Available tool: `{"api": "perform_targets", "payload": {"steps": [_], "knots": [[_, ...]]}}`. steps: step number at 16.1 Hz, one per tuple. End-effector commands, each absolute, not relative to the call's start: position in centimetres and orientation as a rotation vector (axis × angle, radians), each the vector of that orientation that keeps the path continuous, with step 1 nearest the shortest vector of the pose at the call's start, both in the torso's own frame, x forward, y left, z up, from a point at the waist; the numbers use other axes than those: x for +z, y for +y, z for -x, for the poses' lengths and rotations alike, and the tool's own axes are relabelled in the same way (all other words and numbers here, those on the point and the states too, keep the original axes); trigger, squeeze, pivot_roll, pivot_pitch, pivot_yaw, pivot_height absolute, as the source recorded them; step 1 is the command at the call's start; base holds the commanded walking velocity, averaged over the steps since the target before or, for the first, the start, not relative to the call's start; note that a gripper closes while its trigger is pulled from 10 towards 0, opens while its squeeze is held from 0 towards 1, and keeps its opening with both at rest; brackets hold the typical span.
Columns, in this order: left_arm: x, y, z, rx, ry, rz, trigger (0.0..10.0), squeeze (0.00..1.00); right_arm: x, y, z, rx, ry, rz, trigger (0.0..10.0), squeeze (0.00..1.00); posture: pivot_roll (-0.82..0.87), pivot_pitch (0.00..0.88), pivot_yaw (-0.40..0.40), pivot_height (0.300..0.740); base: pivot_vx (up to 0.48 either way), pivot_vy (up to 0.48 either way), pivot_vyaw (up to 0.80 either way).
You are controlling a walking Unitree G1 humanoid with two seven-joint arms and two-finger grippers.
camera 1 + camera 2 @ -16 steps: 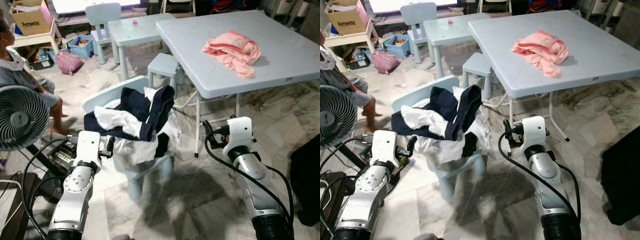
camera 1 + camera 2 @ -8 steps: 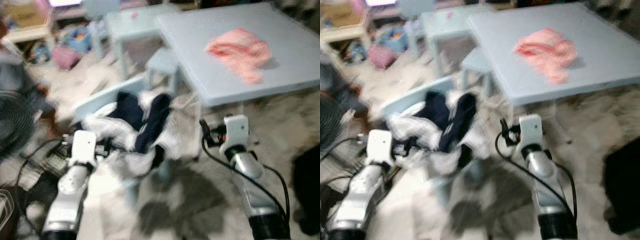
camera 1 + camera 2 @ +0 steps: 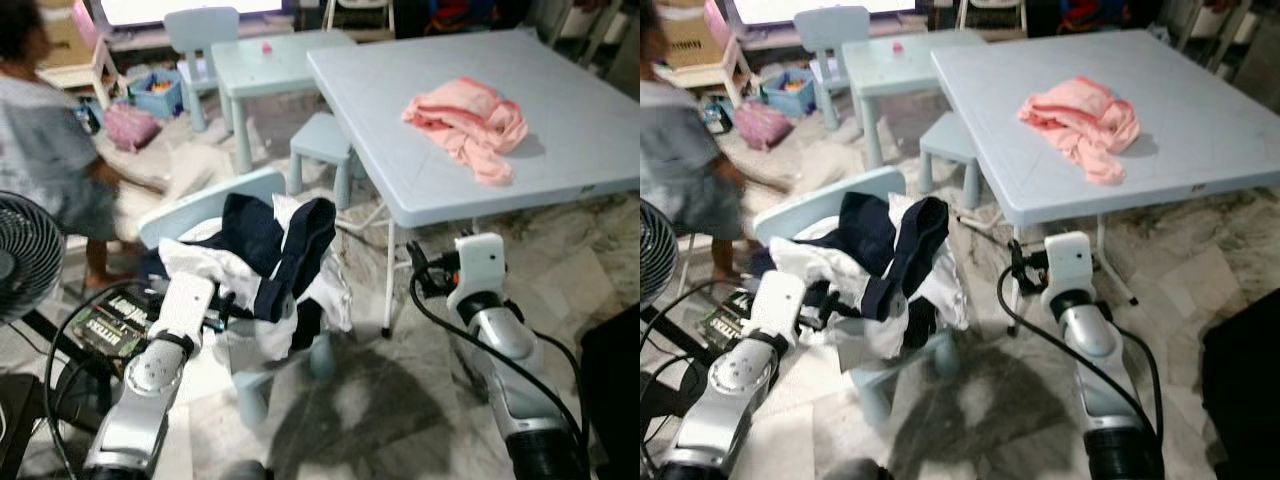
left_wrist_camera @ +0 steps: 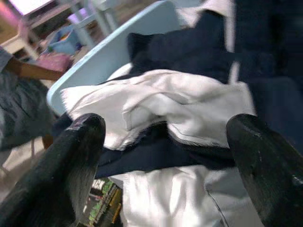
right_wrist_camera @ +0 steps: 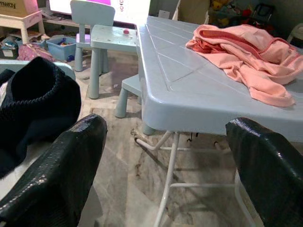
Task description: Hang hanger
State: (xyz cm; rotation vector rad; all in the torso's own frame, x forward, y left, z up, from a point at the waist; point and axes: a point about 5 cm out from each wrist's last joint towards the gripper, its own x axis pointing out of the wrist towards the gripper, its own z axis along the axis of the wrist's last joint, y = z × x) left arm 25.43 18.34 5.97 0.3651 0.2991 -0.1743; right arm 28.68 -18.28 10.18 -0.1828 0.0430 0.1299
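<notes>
A heap of navy and white clothes lies piled on a small light-blue chair in front of me. My left gripper is held low at the heap's near left edge. Its fingers are spread wide and open in the left wrist view, with white and navy cloth just beyond them. My right gripper hangs open beside the leg of the big grey-blue table. In the right wrist view its fingers frame that table's edge. A pink garment lies crumpled on the tabletop.
A person moves at the left, blurred, near a standing fan and cables on the floor. Behind the chair stand a small table, a stool and a child's chair. A black object is at the right edge.
The view blurred and shifted as I moved; the chair with clothes now sits a bit closer to my left gripper. The person at the left has come further into view.
</notes>
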Motion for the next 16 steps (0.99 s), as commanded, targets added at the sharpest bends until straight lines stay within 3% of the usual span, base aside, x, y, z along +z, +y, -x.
{"api": "perform_targets", "payload": {"steps": [1, 4, 8, 16], "knots": [[5.6, 18.2, -25.2, -0.209, 0.311, -0.387, 10.0, 0.0, 10.5, -18.6, -28.6, 0.114, 0.035, 0.188, 10.0, 0.0, 0.0, 0.035, 0.007, 0.74, 0.0, 0.0, 0.0], [4.5, 18.4, -24.9, -0.413, 0.314, -0.596, 10.0, 0.0, 10.5, -19.1, -28.1, 0.117, 0.07, 0.214, 10.0, 0.0, -0.03, 0.065, 0.006, 0.74, 0.0, 0.0, 0.0], [4.0, 18.0, -24.9, -0.532, 0.287, -0.677, 10.0, 0.0, 9.5, -21.3, -25.5, 0.141, 0.196, 0.255, 10.0, 0.0, -0.09, 0.108, -0.004, 0.74, 0.0, 0.0, 0.0], [3.4, 16.7, -27.0, -0.578, 0.233, -0.71, 10.0, 0.0, 10.3, -23.2, -23.0, 0.146, 0.265, 0.313, 10.0, 0.0, -0.18, 0.178, -0.03, 0.74, 0.0, 0.0, 0.0]]}}
